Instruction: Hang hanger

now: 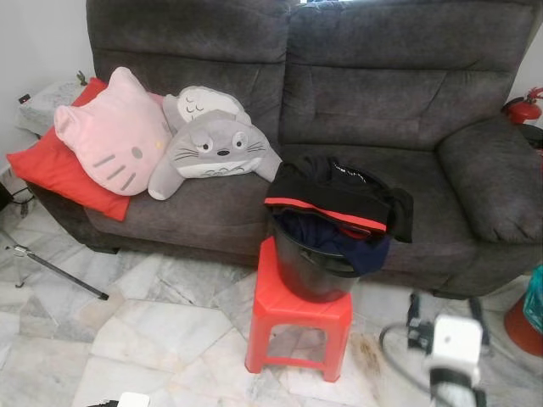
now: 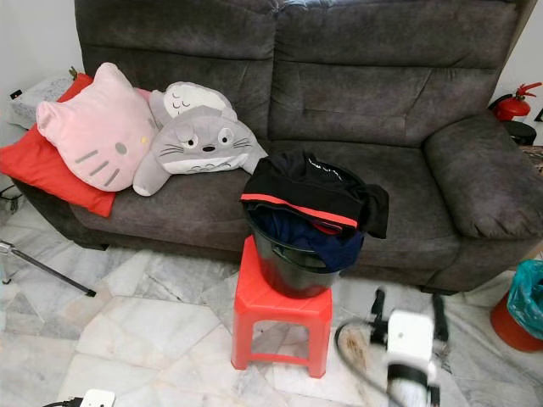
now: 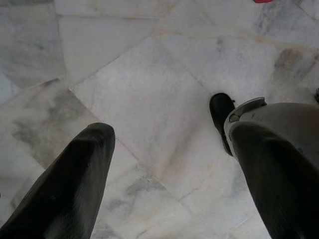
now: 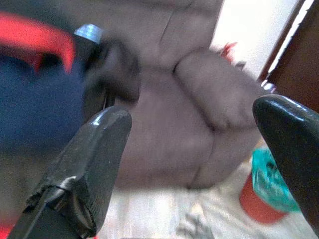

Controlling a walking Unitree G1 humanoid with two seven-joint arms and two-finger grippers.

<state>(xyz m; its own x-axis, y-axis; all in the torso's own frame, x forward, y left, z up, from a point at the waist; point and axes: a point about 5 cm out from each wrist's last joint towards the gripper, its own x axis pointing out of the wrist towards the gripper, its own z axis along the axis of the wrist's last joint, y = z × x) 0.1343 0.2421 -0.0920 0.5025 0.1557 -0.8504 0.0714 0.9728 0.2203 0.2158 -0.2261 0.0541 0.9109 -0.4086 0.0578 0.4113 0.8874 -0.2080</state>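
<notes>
The right pincer (image 4: 192,164) is raised low in front of the robot with its two black fingers (image 4: 89,164) spread wide, pinching nothing and touching nothing. Just ahead of it, a little toward the robot's left, sits the black plastic laundry bucket (image 1: 318,271) heaped with dark garments, one black piece with a red stripe (image 1: 327,199) draped over the rim, on the small red plastic stool (image 1: 299,326). Beyond both lies the dark grey fabric sofa (image 1: 382,93), and off to the pincer's right a red bin with a teal bag (image 2: 519,307) stands on the floor.

The left pincer (image 3: 164,174) hangs idle toward the pale marble floor (image 3: 149,89), its fingers also wide apart and empty.

No hanger can be made out anywhere; if one is here, it is likely buried among the clothes in the bucket. So the task appears to be at its very start: an approach, with nothing grasped. The next move probably calls for bringing the right pincer over the bucket rim and searching the pile for a hook or bar to close on.
</notes>
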